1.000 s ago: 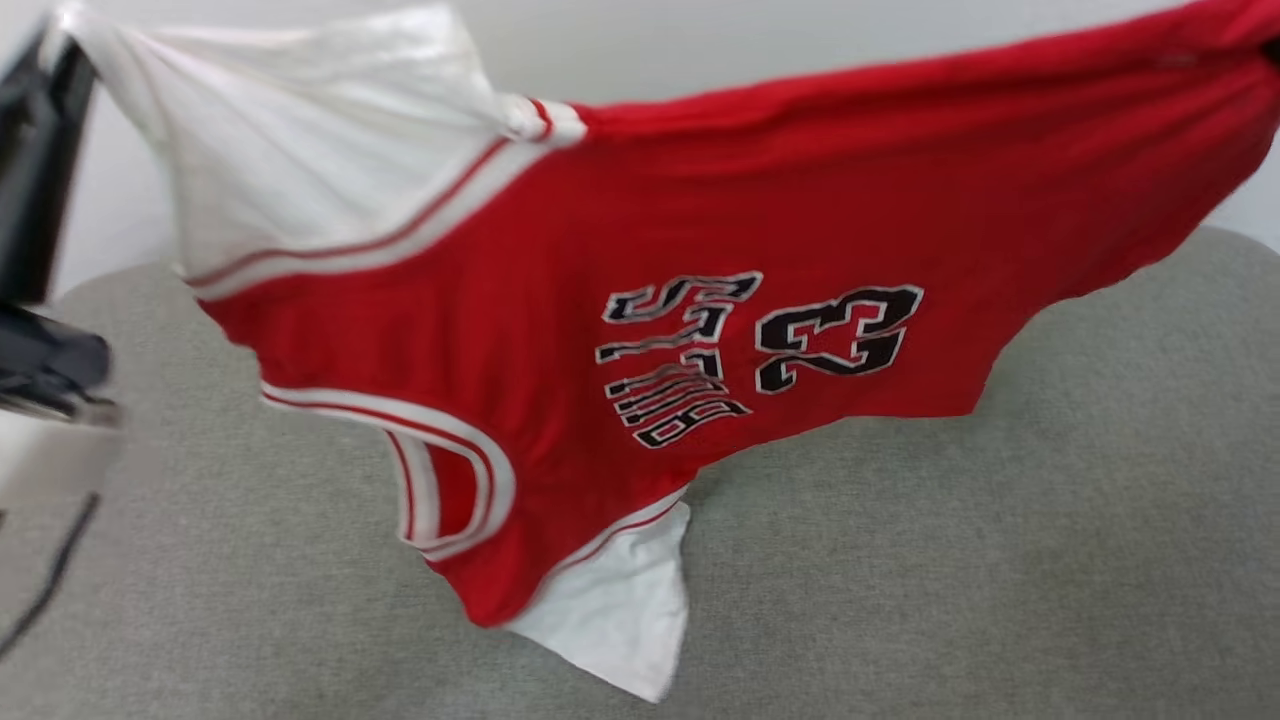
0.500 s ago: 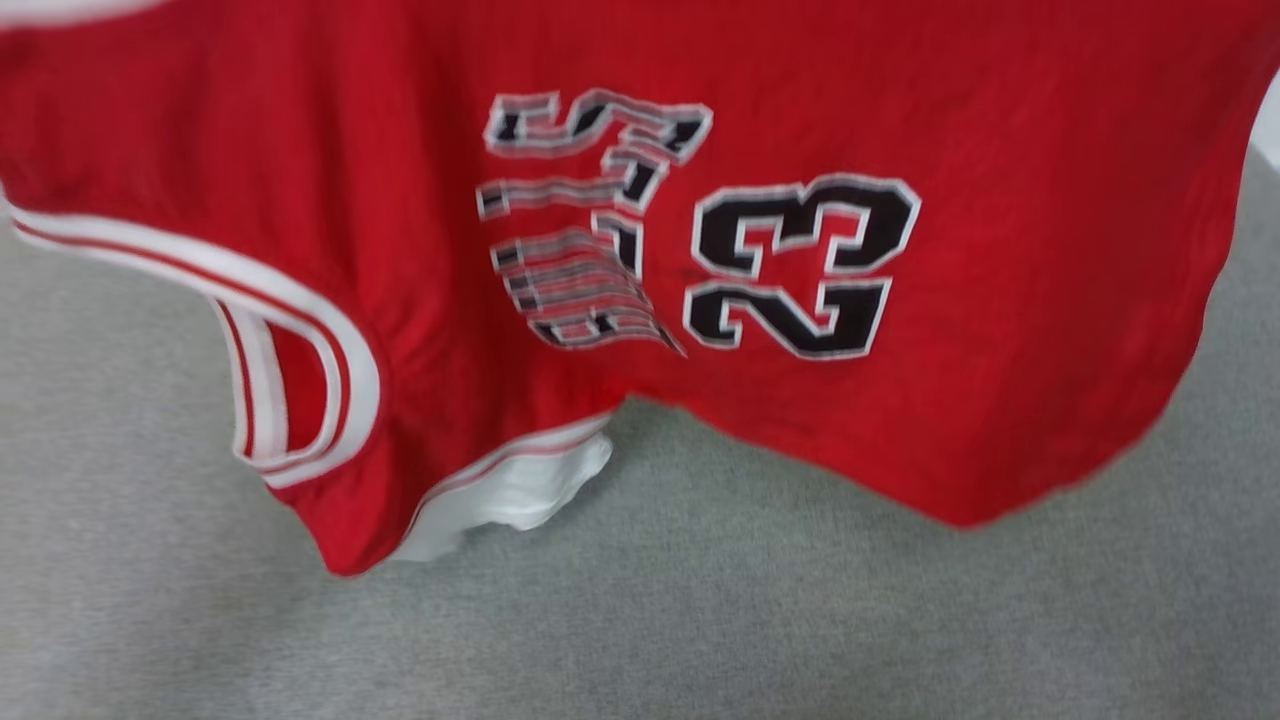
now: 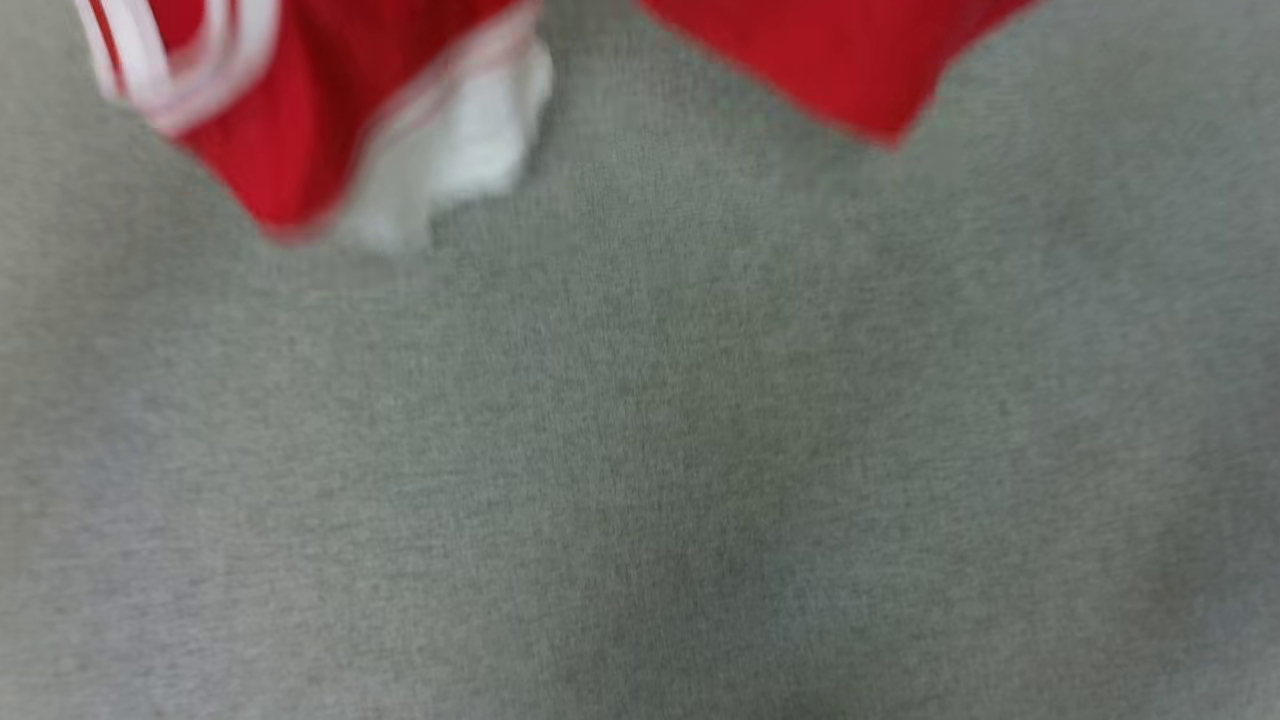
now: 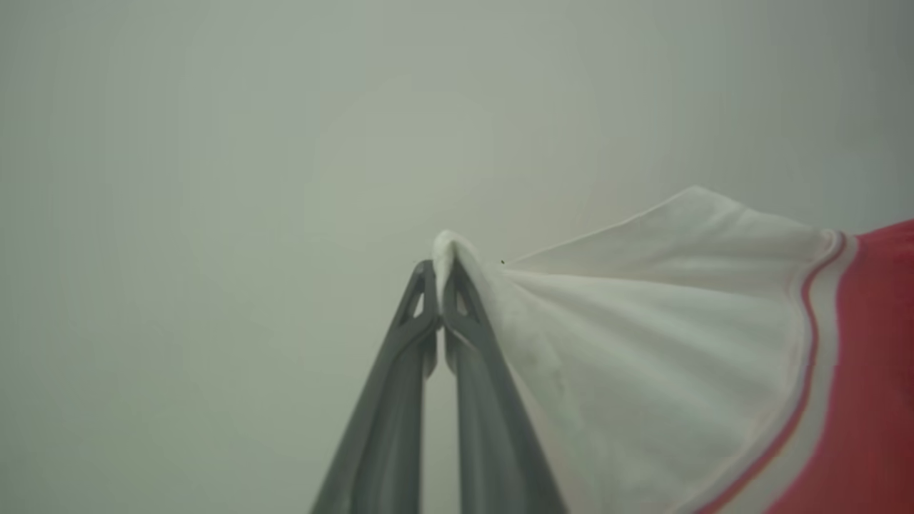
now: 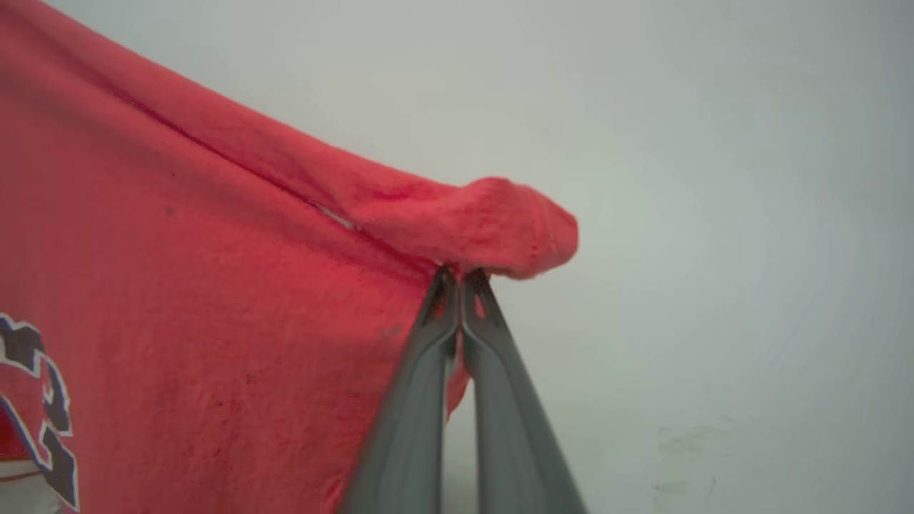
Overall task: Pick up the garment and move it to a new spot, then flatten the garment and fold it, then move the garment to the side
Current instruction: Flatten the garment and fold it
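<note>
Holding the garment (image 5: 214, 250) in the air above the grey cloth surface (image 3: 640, 450), we have our 2 pincers shut tight on it. The left pincer (image 4: 440, 282) pinches the tip of a white sleeve panel, and the right pincer (image 5: 460, 285) pinches a bunched red edge. The garment's lower corners dangle, blurred, above the grey cloth surface, seemingly clear of it. We judge this the carrying step. The next move calls for lowering the garment onto the grey cloth surface with both grips spread apart, so the fabric lands flat.
</note>
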Robot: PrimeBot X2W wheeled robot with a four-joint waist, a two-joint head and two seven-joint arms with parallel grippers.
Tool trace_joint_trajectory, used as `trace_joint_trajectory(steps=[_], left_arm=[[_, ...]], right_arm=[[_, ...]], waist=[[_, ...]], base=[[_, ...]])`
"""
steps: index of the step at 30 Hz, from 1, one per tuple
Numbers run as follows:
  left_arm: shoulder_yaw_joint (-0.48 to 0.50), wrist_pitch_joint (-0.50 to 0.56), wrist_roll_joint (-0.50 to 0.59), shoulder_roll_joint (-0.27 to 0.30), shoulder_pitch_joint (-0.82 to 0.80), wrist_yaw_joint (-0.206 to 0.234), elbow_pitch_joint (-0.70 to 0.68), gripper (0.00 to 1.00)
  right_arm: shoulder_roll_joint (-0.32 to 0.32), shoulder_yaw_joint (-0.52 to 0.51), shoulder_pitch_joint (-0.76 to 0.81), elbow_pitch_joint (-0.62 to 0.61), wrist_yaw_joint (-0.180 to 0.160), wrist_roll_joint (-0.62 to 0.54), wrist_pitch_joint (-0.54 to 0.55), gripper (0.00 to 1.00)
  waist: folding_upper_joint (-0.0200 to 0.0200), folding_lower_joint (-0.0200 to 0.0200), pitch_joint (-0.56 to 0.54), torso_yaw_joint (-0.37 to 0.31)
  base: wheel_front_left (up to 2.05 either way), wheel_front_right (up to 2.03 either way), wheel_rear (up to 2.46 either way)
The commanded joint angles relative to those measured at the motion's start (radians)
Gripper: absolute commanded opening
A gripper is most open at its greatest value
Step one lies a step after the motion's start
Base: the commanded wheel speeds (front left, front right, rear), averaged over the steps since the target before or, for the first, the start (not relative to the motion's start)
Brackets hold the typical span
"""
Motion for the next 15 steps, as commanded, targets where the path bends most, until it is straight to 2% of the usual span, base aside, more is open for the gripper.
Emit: trace_joint_trajectory(steps=[1,6,7,15], left_arm=[[-0.028,-0.016,0.041,-0.045,-0.117,-0.02,0.08,0.0],[-0.088,-0.061,0.114,-0.131,-0.313,-0.058,0.255,0.0],[-0.114,-0.096,0.142,-0.166,-0.385,-0.071,0.342,0.0],[-0.197,-0.199,0.16,-0.247,-0.446,-0.102,0.549,0.0]], right_arm=[[0.007,0.02,-0.064,0.058,-0.002,-0.032,-0.044,0.0],[0.023,0.056,-0.188,0.18,-0.002,-0.087,-0.139,0.0],[0.035,0.064,-0.234,0.244,-0.002,-0.118,-0.195,0.0],[0.045,0.137,-0.293,0.389,-0.001,-0.168,-0.335,0.0]], waist=[[-0.0001,-0.0002,0.09,0.002],[-0.0001,-0.0002,0.148,0.007],[-0.0001,-0.0002,0.17,0.011],[-0.0001,-0.0002,0.227,0.043]], base=[[0.0,0.0,0.0],[0.0,0.0,0.0],[0.0,0.0,0.0],[0.0,0.0,0.0]])
